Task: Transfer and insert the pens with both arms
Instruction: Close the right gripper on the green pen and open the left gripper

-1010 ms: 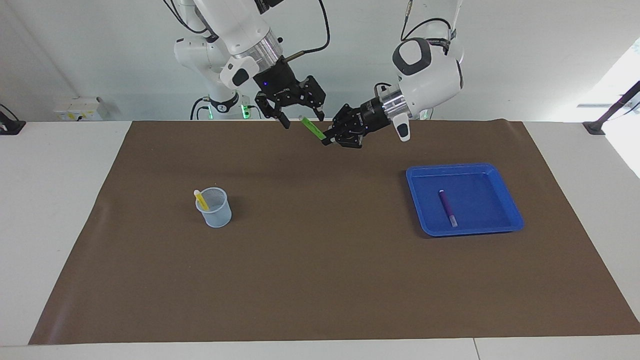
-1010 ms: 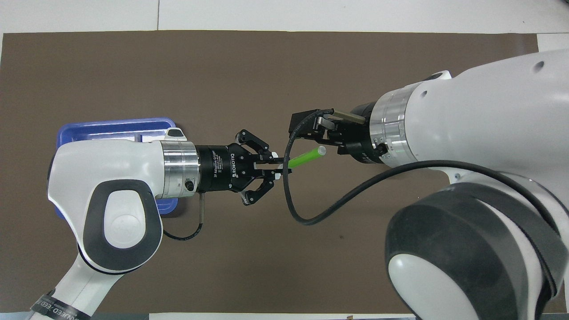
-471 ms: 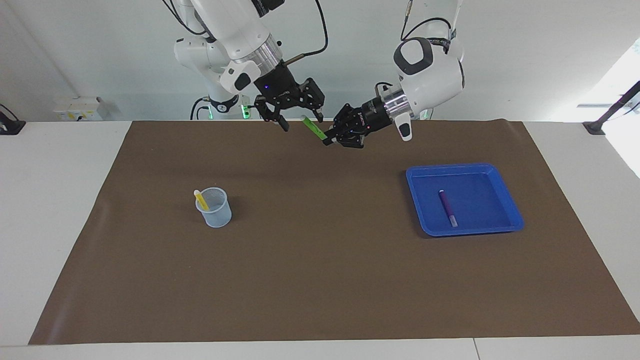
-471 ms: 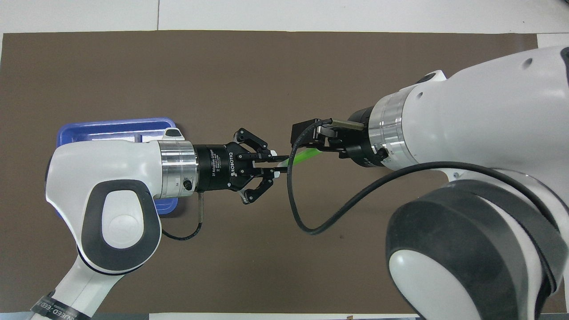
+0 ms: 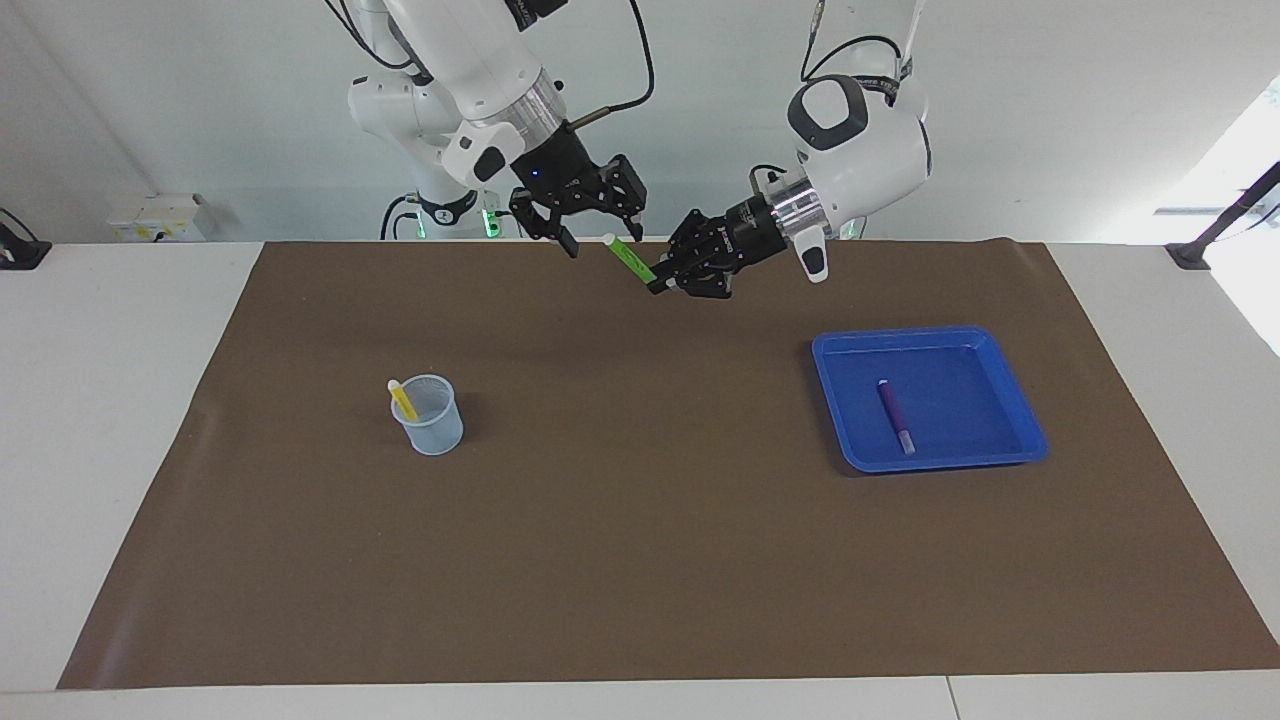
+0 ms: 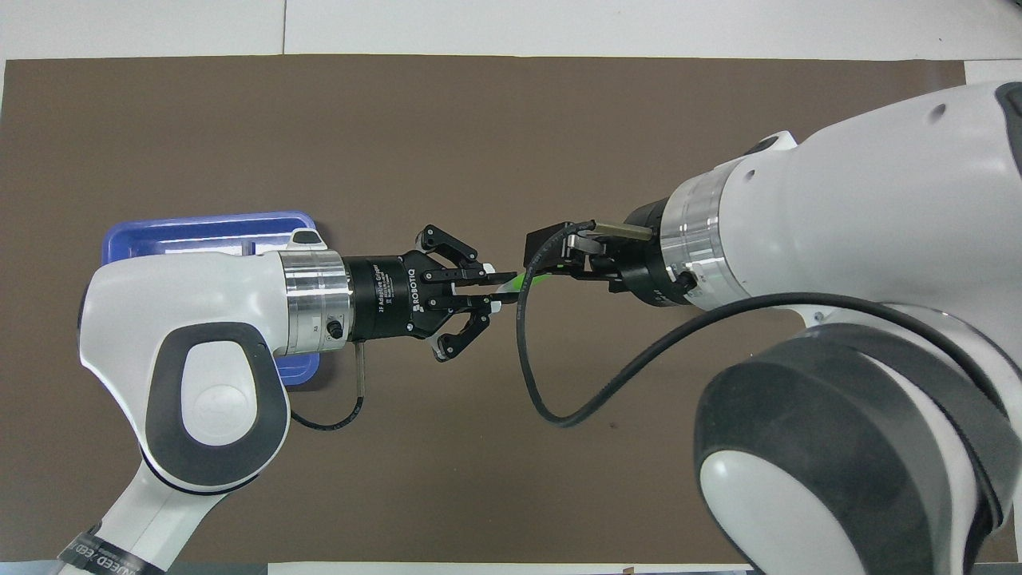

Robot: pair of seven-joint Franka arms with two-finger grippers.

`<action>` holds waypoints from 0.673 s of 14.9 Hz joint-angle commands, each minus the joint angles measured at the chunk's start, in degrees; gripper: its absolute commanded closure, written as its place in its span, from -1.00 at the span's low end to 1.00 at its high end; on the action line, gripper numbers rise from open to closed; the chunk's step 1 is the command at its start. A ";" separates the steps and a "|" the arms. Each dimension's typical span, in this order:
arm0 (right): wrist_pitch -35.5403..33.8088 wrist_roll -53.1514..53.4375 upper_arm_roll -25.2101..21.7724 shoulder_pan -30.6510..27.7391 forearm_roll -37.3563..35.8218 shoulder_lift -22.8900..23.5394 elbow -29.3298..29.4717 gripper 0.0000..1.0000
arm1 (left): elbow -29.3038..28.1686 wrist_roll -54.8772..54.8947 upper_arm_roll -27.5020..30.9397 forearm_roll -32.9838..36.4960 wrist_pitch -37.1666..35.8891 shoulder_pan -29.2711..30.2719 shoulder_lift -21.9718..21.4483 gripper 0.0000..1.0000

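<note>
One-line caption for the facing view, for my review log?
Mid-air handover: left pincer grips the green pen, right pincer open around its pale end.

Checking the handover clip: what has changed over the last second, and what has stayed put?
The right claw has closed in around the pale end of the green pen, open fingers straddling it, not yet gripping. The left claw stays shut on the pen's other end, above the mat. Unchanged: yellow pen in the mesh cup, purple pen in the blue tray.

"ROBOTIQ" in white on the left gripper [image 6: 501,289] body
</note>
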 commanded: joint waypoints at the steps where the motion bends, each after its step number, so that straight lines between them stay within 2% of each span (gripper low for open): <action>1: -0.20 -1.60 0.36 -0.84 0.95 -0.09 0.73 -0.67 | -2.02 -0.51 0.49 -1.39 1.22 -0.77 -2.11 1.00; 3: 1.29 -1.61 0.36 -0.75 0.95 -0.17 0.64 -0.42 | -2.19 -0.51 0.49 -1.48 1.22 -0.77 -2.11 1.00; 4: 1.38 -1.61 0.36 -0.75 0.95 -0.17 0.64 -0.23 | -2.19 -0.51 0.49 -1.48 1.22 -0.77 -2.11 1.00; 5: 1.38 -1.61 0.45 -0.75 0.95 -0.17 0.64 0.04 | -2.19 -0.51 0.49 -1.57 1.22 -0.68 -2.11 1.00; 7: 1.56 -1.52 0.36 -0.66 0.95 -0.17 0.64 0.75 | -2.19 -0.86 0.49 -1.57 1.31 -0.68 -2.11 1.00; 8: 1.82 -1.52 0.45 -0.66 0.95 -0.17 0.64 1.00 | -2.19 -0.87 0.49 -1.57 1.40 -0.77 -2.11 1.00; 10: 2.96 -1.34 0.45 -0.66 0.95 -0.17 0.46 1.00 | -2.19 -0.87 0.49 -1.57 1.83 -0.77 -2.11 1.00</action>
